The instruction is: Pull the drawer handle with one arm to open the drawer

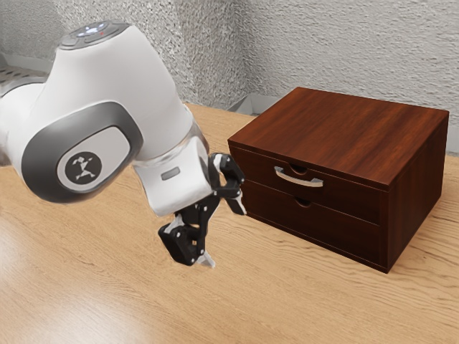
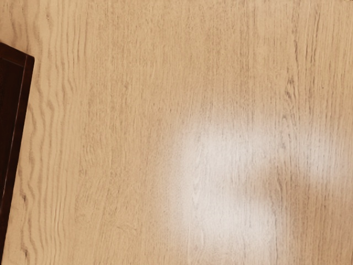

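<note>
The gripper [image 1: 224, 233] hung above the wooden table [image 1: 86, 287] with its fingers spread wide and nothing between them. It was just beside the dark wooden cabinet [image 1: 344, 129]. The silver handle [image 1: 297, 177] sat on the upper drawer [image 1: 337, 188], which looked closed.

A pale wooden table [image 1: 86, 301] lies below – a rough grey wall [image 1: 323, 43] behind.

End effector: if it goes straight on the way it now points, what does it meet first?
Probably the wooden table: the end effector points down at it, and the drawer cabinet stands aside.
</note>
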Controlling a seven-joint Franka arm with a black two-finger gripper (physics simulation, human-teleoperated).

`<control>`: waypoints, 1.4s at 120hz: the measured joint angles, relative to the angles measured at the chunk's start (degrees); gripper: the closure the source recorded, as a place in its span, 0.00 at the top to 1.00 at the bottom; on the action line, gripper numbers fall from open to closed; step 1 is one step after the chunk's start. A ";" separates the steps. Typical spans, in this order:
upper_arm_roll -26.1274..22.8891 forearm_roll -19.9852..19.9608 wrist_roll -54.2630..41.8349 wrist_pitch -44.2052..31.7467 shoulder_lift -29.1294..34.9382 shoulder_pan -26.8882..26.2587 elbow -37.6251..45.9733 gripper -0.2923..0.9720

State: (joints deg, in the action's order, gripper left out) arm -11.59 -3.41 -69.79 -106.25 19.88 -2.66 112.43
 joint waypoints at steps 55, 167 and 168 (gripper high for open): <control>0.00 -0.86 -10.02 -17.97 -6.78 2.48 0.60 0.77; 0.97 -1.28 -12.45 -28.57 -17.57 5.27 -3.46 0.77; 0.96 -1.29 -12.46 -28.58 -17.67 5.27 -3.58 0.77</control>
State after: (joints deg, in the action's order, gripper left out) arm -10.64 -4.70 -82.25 -134.84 2.21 2.60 108.85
